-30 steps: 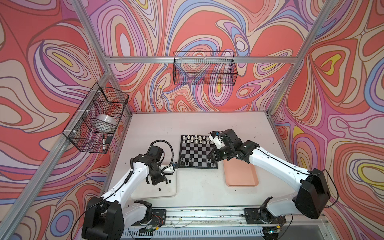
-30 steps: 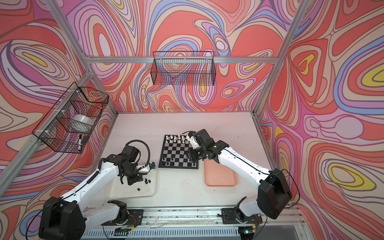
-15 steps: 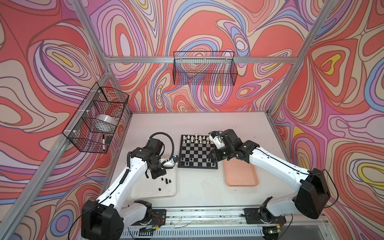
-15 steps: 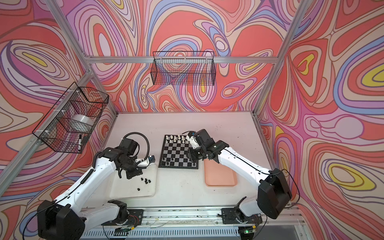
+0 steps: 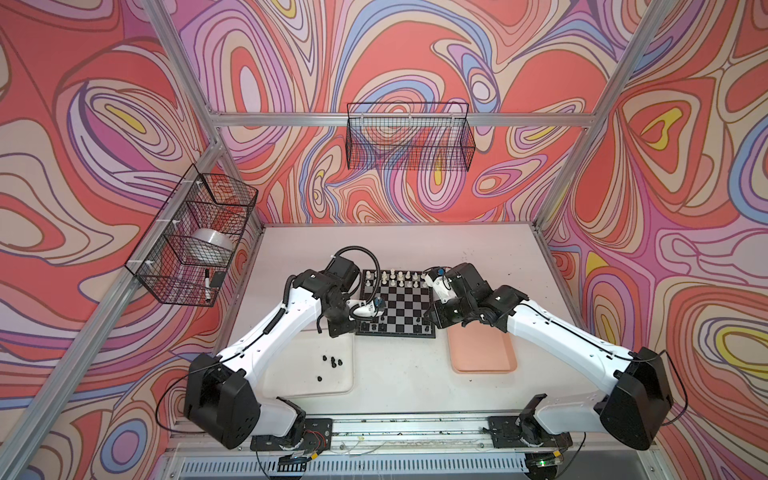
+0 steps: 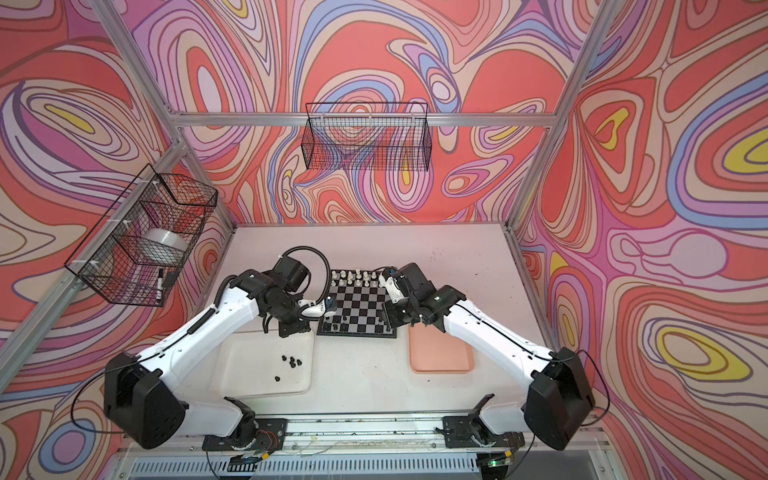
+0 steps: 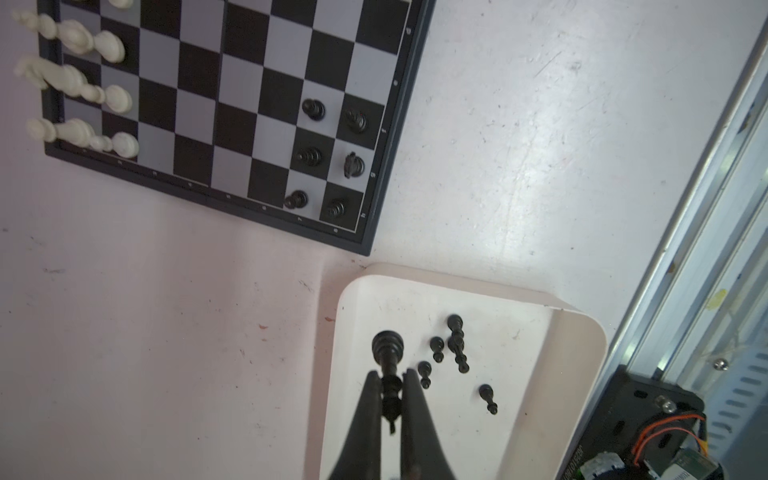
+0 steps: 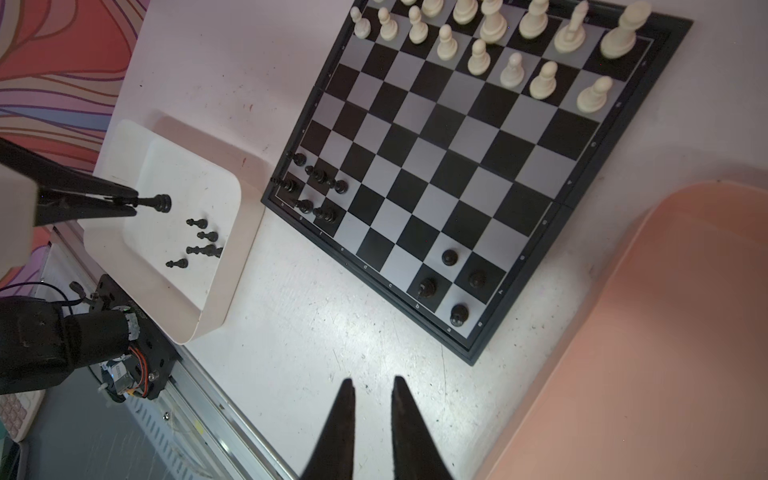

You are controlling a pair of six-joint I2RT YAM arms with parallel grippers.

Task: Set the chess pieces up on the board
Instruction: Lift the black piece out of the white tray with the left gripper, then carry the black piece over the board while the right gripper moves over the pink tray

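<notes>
Close by the board, on its white-tray side, the left tool hung above the desk. It was clamped on a black piece by the upper stem, with the round base pointing away from the tool; the kind of piece could not be told. Five loose black pieces lay in the white tray beside the board. Cream-white pieces stood along the board's two far rows. At its near corners stood a cluster of six by the white tray and a cluster of four by the pink tray, with bare squares between them. The right tool hovered off the board's near edge, jaws slightly apart and empty. Placing looked to be the step in hand. The held piece would likely need lowering squarely onto a bare near-row square, clear of its neighbours, before release.
</notes>
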